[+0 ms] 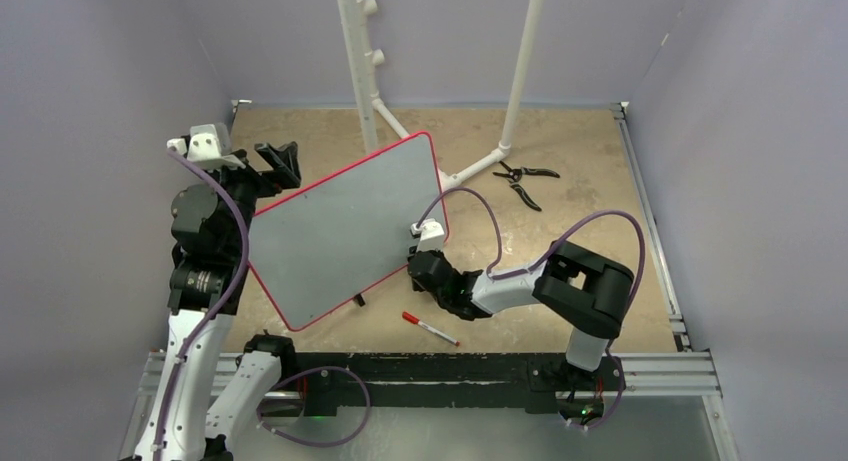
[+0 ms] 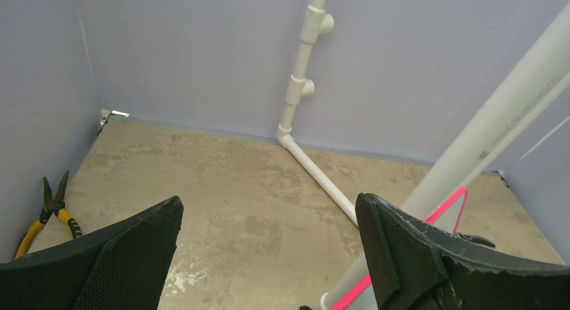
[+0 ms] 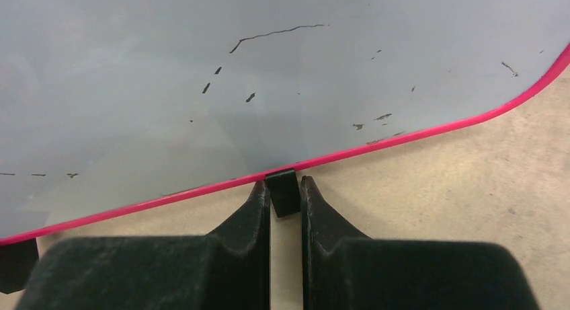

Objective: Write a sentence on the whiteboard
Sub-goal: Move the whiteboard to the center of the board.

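The left gripper stands wide open, gripping nothing, raised just beside the far left corner of the board. The board sits left of centre on the table, tilted rather than flat. It is a wide rectangle with a pale grey face, a thin red rim and rounded corners. A few short dark marks dot the face near the rim. At its near edge, toward the right end, the right gripper is closed on a small black foot jutting from the rim. Nearer the bases lies a red-capped marker, apart from the board. Behind the board rise white pipes. Right of them, pliers lie on the mottled tan tabletop.
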Controlling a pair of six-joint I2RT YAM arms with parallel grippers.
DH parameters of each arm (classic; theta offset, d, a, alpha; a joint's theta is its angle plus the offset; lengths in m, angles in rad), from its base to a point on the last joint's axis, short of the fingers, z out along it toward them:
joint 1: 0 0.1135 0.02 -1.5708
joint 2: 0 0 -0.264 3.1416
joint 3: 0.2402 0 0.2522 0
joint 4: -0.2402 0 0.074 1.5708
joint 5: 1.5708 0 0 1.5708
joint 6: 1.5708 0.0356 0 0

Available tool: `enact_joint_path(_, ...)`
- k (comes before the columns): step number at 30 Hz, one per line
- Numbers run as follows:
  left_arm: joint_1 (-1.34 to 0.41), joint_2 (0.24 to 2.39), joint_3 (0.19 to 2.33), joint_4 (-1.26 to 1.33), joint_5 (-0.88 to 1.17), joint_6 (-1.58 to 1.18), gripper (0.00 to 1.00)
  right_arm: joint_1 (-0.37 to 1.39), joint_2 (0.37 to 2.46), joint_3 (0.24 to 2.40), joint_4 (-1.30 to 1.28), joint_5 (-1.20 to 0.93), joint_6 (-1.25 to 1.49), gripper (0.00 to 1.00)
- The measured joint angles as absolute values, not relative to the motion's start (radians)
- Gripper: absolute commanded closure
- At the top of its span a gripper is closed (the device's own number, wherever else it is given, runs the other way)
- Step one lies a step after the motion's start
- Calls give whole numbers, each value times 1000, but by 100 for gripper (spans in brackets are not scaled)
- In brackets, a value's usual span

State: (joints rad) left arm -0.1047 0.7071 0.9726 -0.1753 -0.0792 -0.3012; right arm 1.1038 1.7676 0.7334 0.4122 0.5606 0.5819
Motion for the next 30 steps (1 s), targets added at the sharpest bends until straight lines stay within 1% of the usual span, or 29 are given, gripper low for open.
enact_joint_path(4,-105,708,1013,-249,-23,-286,2,1100,1728,699,396,570,558,68)
enact_joint_path(5,-105,710,1023,-268,-6,-278,2,1098,1713,685,386,579,556,63)
enact_joint_path(11,-132,718,1053,-344,60,-233,5,1092,1620,640,333,620,562,43)
enact_joint_path(15,-212,739,1071,-392,86,-189,6,1092,1541,623,293,629,569,33)
enact_joint_path(20,-312,789,1128,-438,90,-141,7,1092,1429,589,251,608,574,23)
enact_joint_path(25,-341,817,1148,-447,130,-126,9,1092,1374,587,203,553,574,14)
enact_joint_path(30,-369,849,1184,-451,181,-108,13,1078,1325,587,176,484,548,12)
